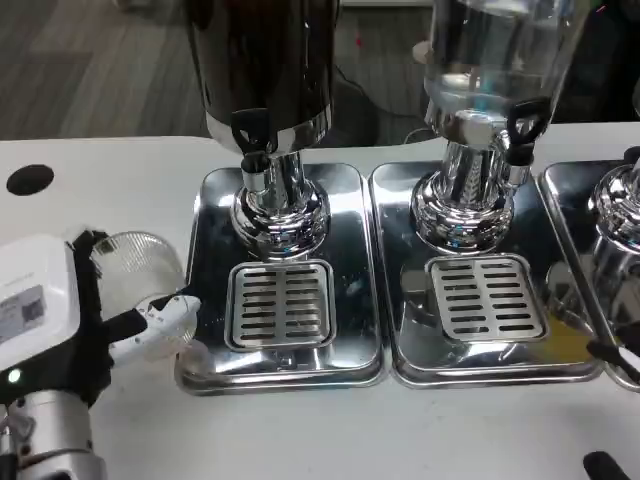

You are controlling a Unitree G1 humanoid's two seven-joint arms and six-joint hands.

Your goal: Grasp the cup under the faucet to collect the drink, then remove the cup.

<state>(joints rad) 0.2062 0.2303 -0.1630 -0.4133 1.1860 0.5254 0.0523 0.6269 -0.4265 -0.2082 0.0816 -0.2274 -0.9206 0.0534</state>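
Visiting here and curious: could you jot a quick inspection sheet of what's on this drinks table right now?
Surface: white table, dark round mark at its left.
Job's things: clear ribbed cup in left hand, left of the dark dispenser's faucet, not under it.
Clutter: steel drip trays, a clear dispenser.
Hands: left holds cup; dark right hand fingertips at the right edge.
Cables: dark, on the floor behind the table.
Surroundings: grey floor beyond.

clear-tank dispenser (490,60) upright on middle steel tray (400,340) | slotted drain grate (487,298) in that tray | third dispenser base (620,215) at right edge | black round hole (29,179) in white table (330,435)
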